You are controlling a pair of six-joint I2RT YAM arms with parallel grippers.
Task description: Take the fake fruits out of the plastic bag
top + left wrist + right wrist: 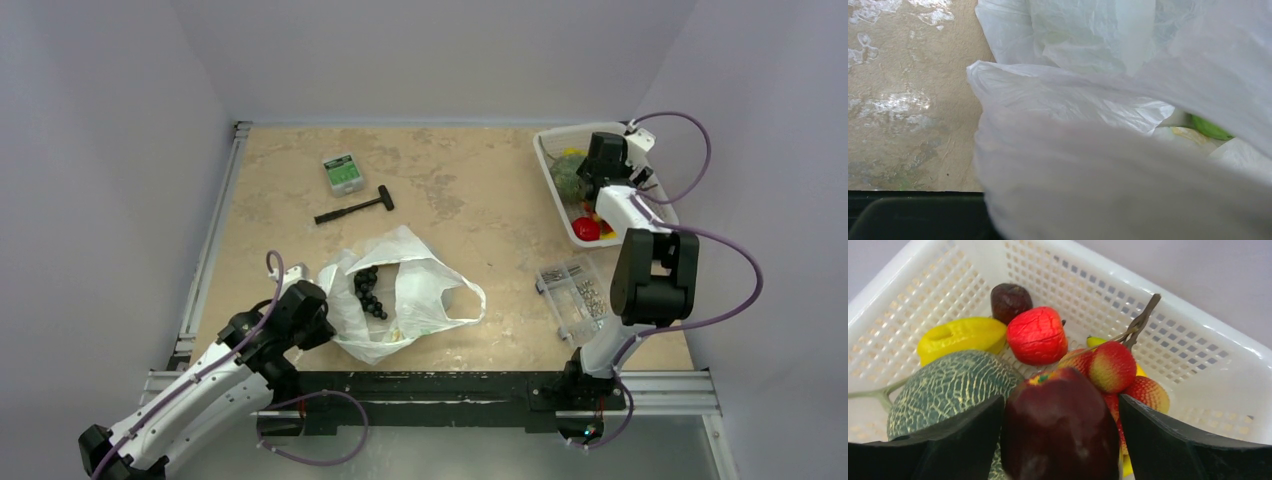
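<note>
My right gripper (1060,407) is open around a glossy dark red fake apple (1058,440) over the white perforated plastic basket (1198,355). A netted green melon (953,385), a yellow fruit (960,335) and strawberries (1113,365) crowd beneath it. The thin crinkly white plastic bag (410,290) lies near the front edge, with black grapes (368,292) in its open mouth. My left gripper (318,305) sits at its left side. Bag film blankets that wrist's view, so I cannot tell its grip. A clear box of screws (575,295) stands between bag and basket.
</note>
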